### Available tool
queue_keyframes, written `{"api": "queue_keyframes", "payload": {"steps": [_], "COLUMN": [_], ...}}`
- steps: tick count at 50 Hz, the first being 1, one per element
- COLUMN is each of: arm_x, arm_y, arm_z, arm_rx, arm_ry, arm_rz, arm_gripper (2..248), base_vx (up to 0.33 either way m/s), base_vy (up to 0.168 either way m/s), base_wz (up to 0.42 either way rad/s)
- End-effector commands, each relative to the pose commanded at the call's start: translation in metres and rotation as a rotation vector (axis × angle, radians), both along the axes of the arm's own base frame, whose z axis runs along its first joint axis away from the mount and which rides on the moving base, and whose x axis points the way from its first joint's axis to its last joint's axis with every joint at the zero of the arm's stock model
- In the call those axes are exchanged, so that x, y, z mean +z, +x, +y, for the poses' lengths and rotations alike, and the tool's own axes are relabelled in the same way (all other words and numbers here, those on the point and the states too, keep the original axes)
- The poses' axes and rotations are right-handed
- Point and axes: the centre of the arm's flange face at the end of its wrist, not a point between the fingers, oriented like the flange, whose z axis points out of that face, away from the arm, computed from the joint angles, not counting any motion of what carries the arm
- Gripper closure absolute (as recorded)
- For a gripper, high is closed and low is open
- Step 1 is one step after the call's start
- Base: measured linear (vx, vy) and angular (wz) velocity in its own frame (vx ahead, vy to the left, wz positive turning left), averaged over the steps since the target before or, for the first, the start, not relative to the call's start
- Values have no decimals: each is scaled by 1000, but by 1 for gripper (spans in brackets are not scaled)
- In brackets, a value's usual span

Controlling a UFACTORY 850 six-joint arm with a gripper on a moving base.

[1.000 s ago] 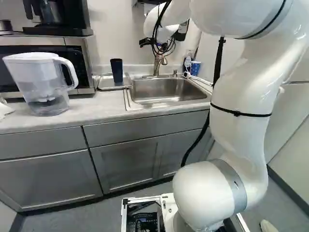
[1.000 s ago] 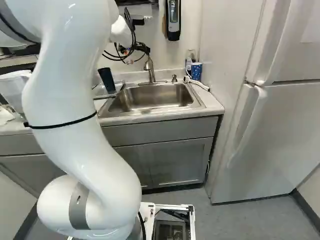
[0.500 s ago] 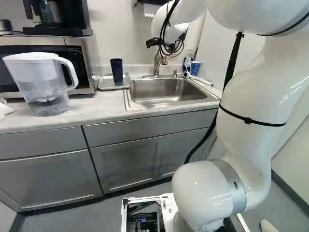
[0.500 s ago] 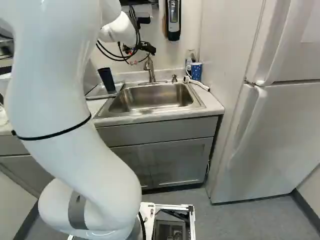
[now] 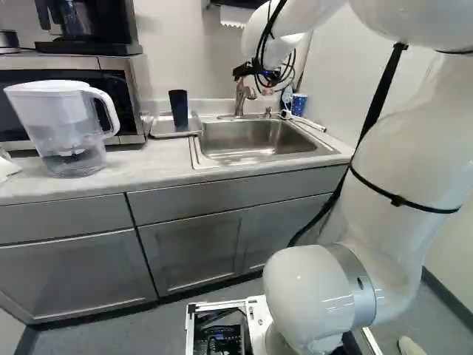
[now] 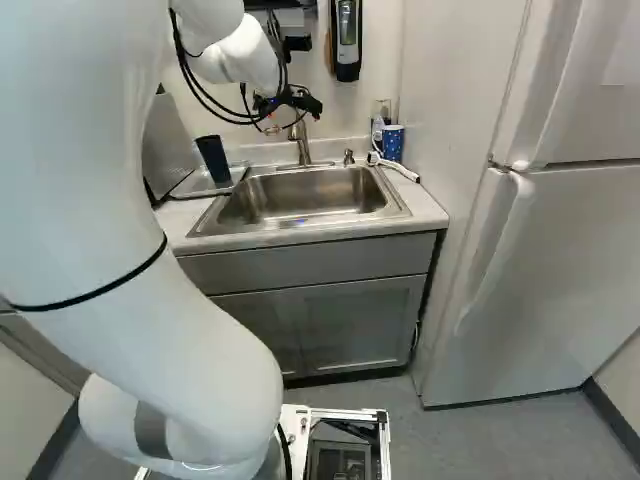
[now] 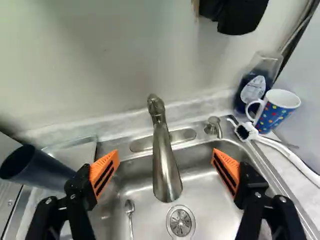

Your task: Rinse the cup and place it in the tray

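In the left base view, the dark cup [image 5: 178, 109] stands on the tray [image 5: 160, 128] beside the sink [image 5: 255, 138]. In the right base view, the gripper [image 6: 272, 124] hangs near the faucet [image 6: 303, 146]. In the wrist view, its fingers are wide apart, and a spoon [image 7: 130, 207] lies in the sink.

Rounded white arm [image 5: 403, 244]; grey joint band [image 5: 362, 285]; black strap [image 5: 397, 200]; dark cables [image 5: 261, 46].
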Motion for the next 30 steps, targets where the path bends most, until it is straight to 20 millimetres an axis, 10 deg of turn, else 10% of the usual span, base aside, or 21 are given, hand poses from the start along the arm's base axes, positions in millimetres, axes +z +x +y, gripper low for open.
{"api": "queue_keyframes", "payload": {"steps": [30], "arm_x": [-21], "arm_y": [-37], "arm_z": [-10], "arm_rx": [-21], "arm_ry": [-42], "arm_rz": [313], "arm_gripper": [3], "base_vx": [0], "base_vy": [0], "base_wz": [0]}}
